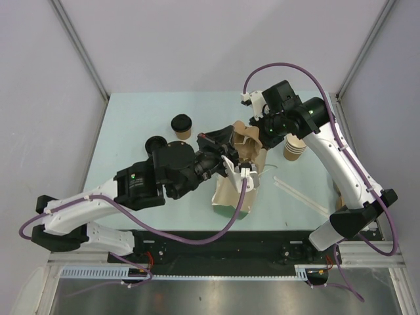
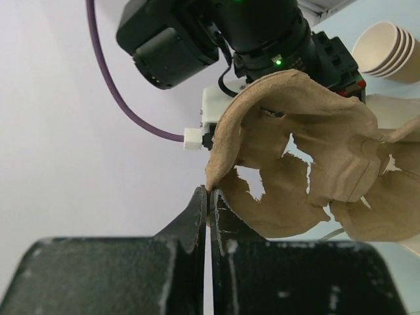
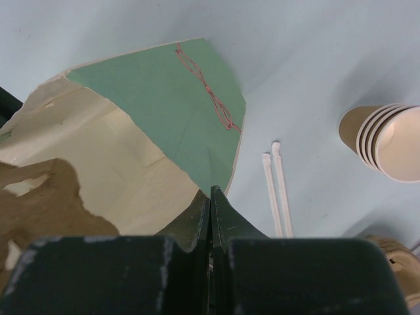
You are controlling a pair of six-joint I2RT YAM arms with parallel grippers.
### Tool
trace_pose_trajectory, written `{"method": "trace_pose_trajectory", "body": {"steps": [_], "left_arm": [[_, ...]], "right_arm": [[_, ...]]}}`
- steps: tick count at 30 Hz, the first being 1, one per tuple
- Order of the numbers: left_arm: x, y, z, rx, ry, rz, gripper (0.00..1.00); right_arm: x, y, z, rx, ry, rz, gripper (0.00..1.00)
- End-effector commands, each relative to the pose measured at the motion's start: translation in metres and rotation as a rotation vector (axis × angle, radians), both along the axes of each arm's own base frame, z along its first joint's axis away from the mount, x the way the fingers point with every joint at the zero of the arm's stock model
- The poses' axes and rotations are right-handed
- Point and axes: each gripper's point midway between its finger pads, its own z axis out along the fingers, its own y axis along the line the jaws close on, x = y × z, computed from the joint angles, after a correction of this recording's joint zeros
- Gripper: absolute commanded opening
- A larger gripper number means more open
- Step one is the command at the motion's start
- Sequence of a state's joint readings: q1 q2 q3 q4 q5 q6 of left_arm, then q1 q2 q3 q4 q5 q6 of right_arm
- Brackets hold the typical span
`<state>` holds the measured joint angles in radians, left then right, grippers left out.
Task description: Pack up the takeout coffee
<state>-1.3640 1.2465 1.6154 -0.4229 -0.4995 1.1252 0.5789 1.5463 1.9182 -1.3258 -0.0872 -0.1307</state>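
Up close in the left wrist view, the left gripper [image 2: 209, 197] is clamped tight on the thin edge of a brown pulp carrier [image 2: 328, 111]. It's a ragged, floppy-looking thing with holes in it. Same story on the other side: the right gripper [image 3: 210, 197] is pinched shut on the rim of the green paper bag [image 3: 164, 92], with the cream inside showing at the left of that frame.

My read is that the step in hand is getting the carrier down into the bag while the mouth is held open. A few tips:
- Hold the right pinch firm and a bit up and away so the mouth doesn't fold shut.
- Ease the carrier in slowly. An edge grip on soft pulp will probably let it swing or tear if it snags on the rim.
- Aim for it to sit flat on the bottom.

Further out, two straws [image 3: 275, 190] lie just right of the bag, and a stack of lidless cups [image 3: 387, 141] sits beyond them.

In the top view the takeout coffee [image 1: 182, 126] stands upright on the table [image 1: 131, 118], upper left of the bag. It's apart from both grippers and not packed yet.
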Motion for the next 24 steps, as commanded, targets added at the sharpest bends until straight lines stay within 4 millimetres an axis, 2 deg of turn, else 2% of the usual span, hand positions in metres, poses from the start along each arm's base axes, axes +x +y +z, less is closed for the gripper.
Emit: {"method": "trace_pose_trajectory", "body": {"steps": [1, 13, 24], "left_arm": [[0.0, 0.014, 0.02, -0.087, -0.023, 0.028, 0.0], [0.0, -0.005, -0.044, -0.016, 0.084, 0.029, 0.0], [-0.009, -0.018, -0.119, 0.15, 0.213, -0.012, 0.0]], "right_arm": [[0.003, 0.003, 0.019, 0.053, -0.055, -0.012, 0.0], [0.004, 0.006, 0.024, 0.061, -0.068, -0.007, 0.0], [-0.004, 0.01, 0.028, 0.064, -0.083, 0.025, 0.0]]}}
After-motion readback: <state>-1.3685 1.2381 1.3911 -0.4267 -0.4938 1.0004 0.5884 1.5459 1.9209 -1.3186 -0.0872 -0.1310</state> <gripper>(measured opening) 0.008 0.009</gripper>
